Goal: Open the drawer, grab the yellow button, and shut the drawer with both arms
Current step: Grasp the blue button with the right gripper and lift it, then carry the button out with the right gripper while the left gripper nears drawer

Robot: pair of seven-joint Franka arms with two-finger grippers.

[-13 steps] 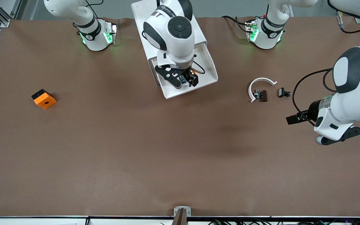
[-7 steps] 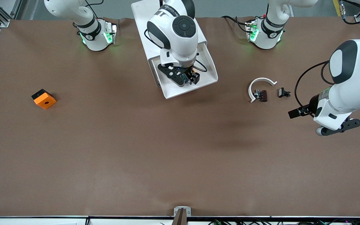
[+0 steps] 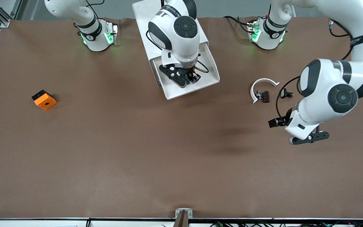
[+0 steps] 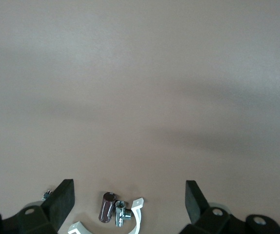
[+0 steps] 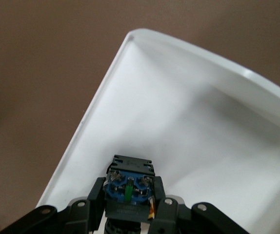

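Note:
The white cabinet stands between the arm bases with its top drawer pulled out as a white tray. My right gripper is down in the tray, shut on the button. In the right wrist view the button shows its blue base and black body between my right gripper's fingers, with the drawer's white floor below. My left gripper is open and empty, in the air over bare table beside the small parts. In the left wrist view, the left gripper's fingers stand wide apart.
An orange square block lies toward the right arm's end of the table. A white curved clip, a brown cylinder with a metal piece and a black clip lie near the left arm. The clip also shows in the left wrist view.
The left arm has swung in from the table's end toward the small parts. My right gripper has shifted slightly toward the cabinet and closed in around the button.

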